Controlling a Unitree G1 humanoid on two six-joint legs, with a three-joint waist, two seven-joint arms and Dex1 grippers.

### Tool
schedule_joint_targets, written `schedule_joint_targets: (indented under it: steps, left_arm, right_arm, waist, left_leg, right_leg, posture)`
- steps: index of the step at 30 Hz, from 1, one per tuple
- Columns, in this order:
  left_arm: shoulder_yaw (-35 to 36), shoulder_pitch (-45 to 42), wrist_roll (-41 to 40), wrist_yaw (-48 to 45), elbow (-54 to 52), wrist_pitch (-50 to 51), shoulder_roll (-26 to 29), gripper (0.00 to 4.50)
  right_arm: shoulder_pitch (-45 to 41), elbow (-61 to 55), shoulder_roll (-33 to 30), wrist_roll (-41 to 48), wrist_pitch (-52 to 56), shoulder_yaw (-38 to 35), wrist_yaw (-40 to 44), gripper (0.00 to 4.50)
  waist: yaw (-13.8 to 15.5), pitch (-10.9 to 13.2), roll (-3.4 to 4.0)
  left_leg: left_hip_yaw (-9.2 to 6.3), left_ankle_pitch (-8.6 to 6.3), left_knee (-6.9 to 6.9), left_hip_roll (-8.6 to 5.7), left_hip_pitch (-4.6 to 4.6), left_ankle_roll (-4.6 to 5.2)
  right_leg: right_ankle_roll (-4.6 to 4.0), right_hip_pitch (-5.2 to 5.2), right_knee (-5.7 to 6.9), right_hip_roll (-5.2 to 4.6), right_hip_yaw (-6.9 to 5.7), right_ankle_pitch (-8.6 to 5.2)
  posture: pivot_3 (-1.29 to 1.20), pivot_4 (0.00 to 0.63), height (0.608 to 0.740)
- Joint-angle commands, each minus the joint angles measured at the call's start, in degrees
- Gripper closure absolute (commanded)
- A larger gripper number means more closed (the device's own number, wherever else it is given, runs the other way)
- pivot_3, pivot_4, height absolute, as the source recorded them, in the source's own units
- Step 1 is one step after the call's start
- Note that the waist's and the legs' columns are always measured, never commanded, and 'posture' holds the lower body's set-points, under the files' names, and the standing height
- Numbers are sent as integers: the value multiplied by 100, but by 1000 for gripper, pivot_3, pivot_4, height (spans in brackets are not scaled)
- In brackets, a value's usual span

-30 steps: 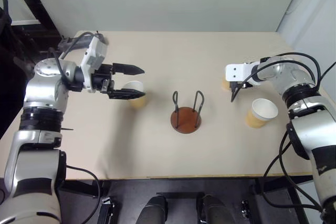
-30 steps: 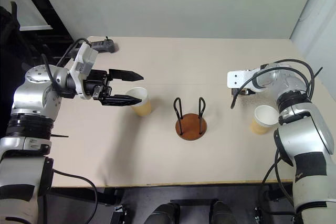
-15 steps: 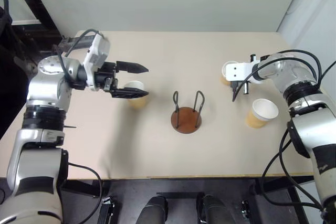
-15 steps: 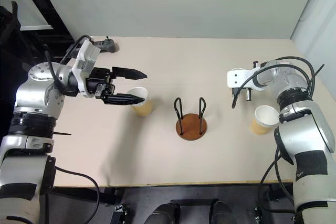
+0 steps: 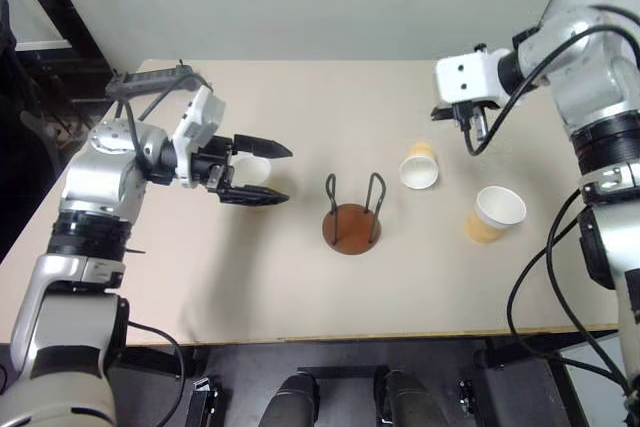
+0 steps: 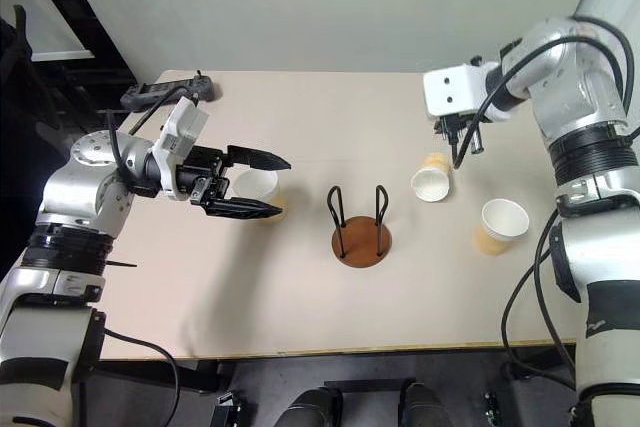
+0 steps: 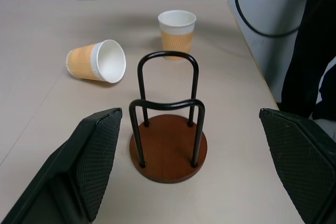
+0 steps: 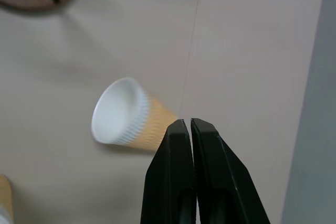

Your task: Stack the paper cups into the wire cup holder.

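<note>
The wire cup holder [image 5: 351, 223], two dark loops on a brown disc, stands mid-table with nothing in it. One paper cup [image 5: 256, 169] stands upright left of it; seen from above it shows between the wide-open fingers of my left gripper [image 5: 272, 171], which points level toward the holder. In the left wrist view no cup stands between the fingers [image 7: 97, 156]. A second paper cup [image 5: 418, 168] lies on its side right of the holder. My right gripper [image 5: 476, 139] hangs shut and holding nothing above it. A third paper cup [image 5: 493, 213] stands upright farther right.
A black device [image 6: 165, 95] lies at the table's far left corner. The table's [image 5: 330, 297] front edge runs near my body, its right edge just past the upright cup. A pale wall rises behind.
My right gripper shut and rose away from the table. The cup beside it, upright before, now lies tipped on its side nearer the holder. The left gripper stayed open by its cup.
</note>
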Motion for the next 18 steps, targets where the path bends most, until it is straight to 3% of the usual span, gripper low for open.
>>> schedule_joint_targets:
  steps: [1, 6, 14, 18]
  left_arm:
    - [-12, -90, -31, -223, 79, -180, 11, 0]
    - [-31, -376, 49, -223, 273, -163, -119, 0]
    - [20, -360, 76, -223, 307, -204, -139, 0]
    - [52, -235, 74, -223, 362, -328, -108, 0]
  right_arm:
    - [9, -1012, -140, 327, 548, -256, 338, 4446]
    - [494, -1647, -209, 426, 847, -239, 247, 4446]
    - [1011, -977, -474, 157, 784, -161, -149, 4446]
    - [1025, -603, -325, 28, 707, -147, -589, 3566]
  waist:
    - [5, 0, 0]
    - [24, 0, -3]
    - [28, 1, -2]
    - [-11, 1, -2]
  left_leg:
    - [0, 1, 0, 0, 0, 0]
    - [-1, 11, 8, -2, -1, 3]
    - [3, 25, 17, -4, 2, 9]
    - [4, 30, 17, -1, 8, 8]
  right_leg:
    - [0, 0, 0, 0, 0, 0]
    - [-2, 5, 2, -1, -1, -1]
    - [5, 7, 14, -4, 1, 3]
    - [5, 5, 27, -2, 1, 3]
  posture:
    - [0, 150, 740]
    - [0, 150, 740]
    - [0, 150, 740]
    - [0, 150, 740]
